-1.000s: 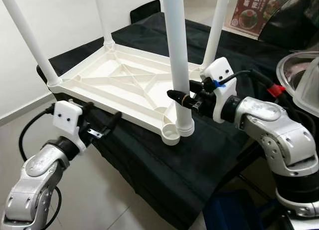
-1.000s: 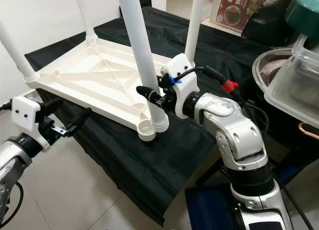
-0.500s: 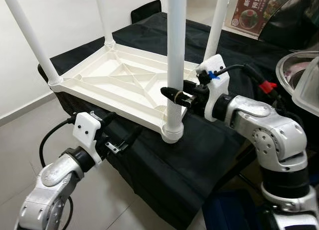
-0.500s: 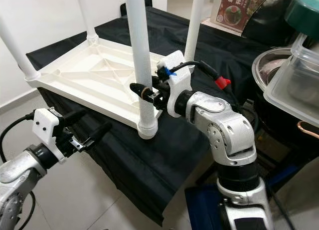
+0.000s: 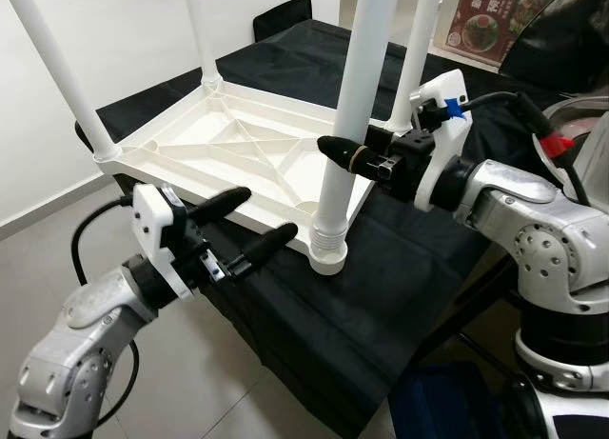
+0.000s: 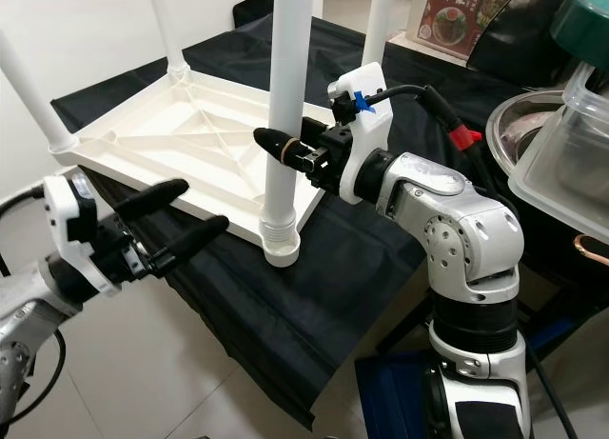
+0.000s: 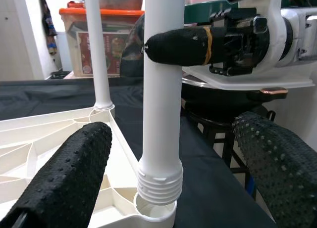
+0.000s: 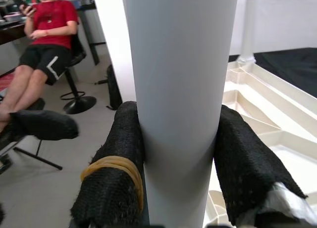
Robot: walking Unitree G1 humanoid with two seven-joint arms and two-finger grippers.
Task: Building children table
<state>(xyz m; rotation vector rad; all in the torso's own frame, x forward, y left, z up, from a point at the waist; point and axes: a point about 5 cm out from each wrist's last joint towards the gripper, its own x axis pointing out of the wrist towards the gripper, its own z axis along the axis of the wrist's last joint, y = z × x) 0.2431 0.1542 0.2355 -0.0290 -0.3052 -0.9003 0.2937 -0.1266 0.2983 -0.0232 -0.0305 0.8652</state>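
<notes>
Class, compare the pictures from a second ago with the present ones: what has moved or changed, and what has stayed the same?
The left claw rose from beside the cloth's edge toward the leg's base, fingers open. The right claw kept its grip on the leg, which now tilts and shows thread above its socket. The tabletop and the three other legs stayed put.

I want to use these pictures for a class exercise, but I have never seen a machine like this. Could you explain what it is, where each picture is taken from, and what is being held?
This is a humanoid robot with two silver arms, each ending in two black fingers. Two pictures come from cameras in its head, looking down; two come from cameras on its wrists, looking along the fingers. On a table covered in black cloth lies an upside-down white plastic tabletop with white tube legs pointing up. The right gripper is clamped on the nearest white leg, whose threaded end sits at the corner socket. The left gripper is open, near that corner.
</notes>
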